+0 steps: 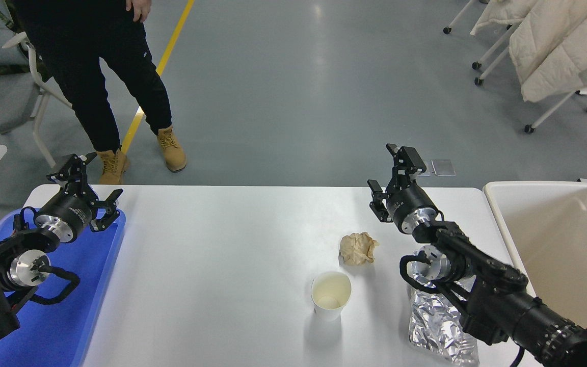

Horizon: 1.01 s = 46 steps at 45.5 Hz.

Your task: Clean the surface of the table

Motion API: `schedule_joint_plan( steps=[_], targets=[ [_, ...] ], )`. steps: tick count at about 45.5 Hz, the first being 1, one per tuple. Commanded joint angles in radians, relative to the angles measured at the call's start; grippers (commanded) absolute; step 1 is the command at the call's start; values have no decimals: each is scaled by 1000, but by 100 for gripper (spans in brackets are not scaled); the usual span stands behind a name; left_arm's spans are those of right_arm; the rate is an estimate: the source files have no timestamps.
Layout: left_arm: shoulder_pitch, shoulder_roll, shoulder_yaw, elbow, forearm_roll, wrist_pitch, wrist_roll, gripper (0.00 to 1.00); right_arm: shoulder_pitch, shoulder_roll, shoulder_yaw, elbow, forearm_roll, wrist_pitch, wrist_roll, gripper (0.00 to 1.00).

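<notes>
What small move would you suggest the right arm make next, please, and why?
Probably lower the open right gripper toward the crumpled brown paper ball: it hovers empty just beyond it, and the cream bin waits at the right.

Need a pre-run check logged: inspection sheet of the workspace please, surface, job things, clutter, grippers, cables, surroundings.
Surface: white table, bare apart from three items at right of centre.
Job things: crumpled paper, upright paper cup, foil at the near right, partly under the right arm.
Clutter: nothing seen beyond these.
Grippers: right gripper open, empty, above the far edge beyond the paper; left gripper open, empty, parked over the blue tray.
Cables: black loops at both wrists, clear of the items.
Surroundings: cream bin at right; person standing beyond the far left corner; chairs, coats on a rack.
</notes>
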Motion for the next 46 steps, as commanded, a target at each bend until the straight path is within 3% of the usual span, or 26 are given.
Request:
schedule_joint_plan(
  steps=[1,10,24,36,46],
  targets=[
    [-1,0,0,0,-1,0,0,100,186,-180,-408,158,-13,-2,-15,100],
    [-1,0,0,0,-1,0,0,100,349,-293,-700,289,-17,5,-18,100],
    [-1,0,-1,0,0,0,0,100,574,-304,-1070,439,-36,7,-20,100],
    [-1,0,0,0,0,0,0,100,659,-306,-1238,551,-229,7,-20,100],
    [-1,0,-1,0,0,0,0,100,675,-261,-1255,594,-263,8,-20,100]
  ],
)
